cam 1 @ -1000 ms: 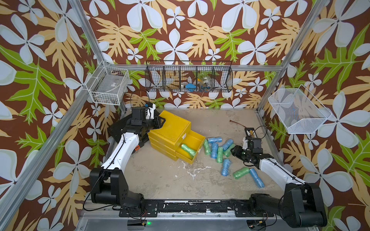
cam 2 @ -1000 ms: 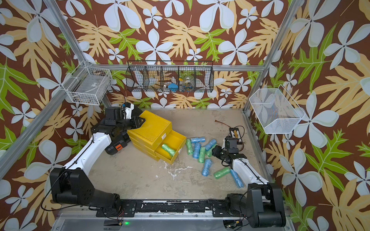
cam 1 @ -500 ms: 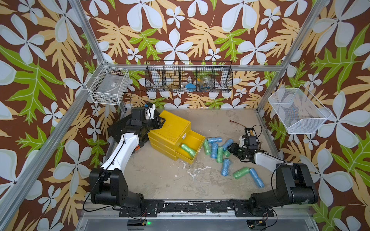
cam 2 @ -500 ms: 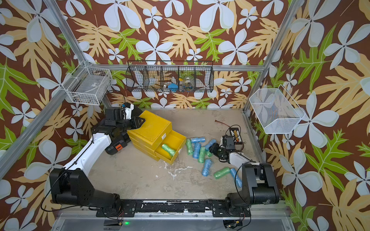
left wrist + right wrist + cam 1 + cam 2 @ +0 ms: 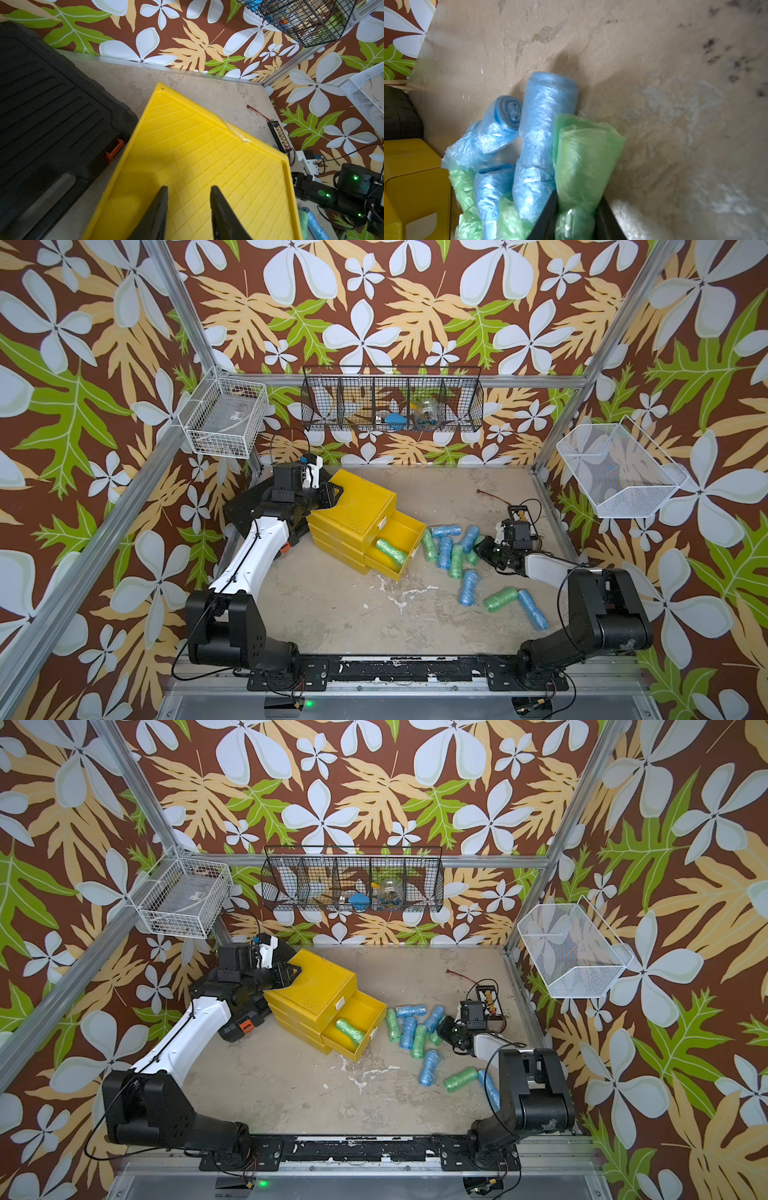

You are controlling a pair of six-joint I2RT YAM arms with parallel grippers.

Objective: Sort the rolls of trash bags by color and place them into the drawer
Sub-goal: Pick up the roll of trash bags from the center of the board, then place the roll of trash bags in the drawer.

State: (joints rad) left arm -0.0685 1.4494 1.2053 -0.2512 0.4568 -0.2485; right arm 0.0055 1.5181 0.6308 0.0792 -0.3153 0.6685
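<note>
Your right arm has folded back, and your right hand [image 5: 578,197] has slid into the pile and closed on a green roll [image 5: 583,149], soft and crinkly. Your left hand [image 5: 188,189] sits over the yellow chest [image 5: 357,506], on its shiny top with little squares. Its fingers are a little apart and hold nothing. Blue and green rolls [image 5: 444,549] lie on the scratched tan bench [image 5: 332,605] just beside the chest. One drawer [image 5: 409,526] is pulled out with a second green roll [image 5: 391,552] inside. Flowery brown walls [image 5: 374,302] and wire baskets [image 5: 392,404] stand all around.
</note>
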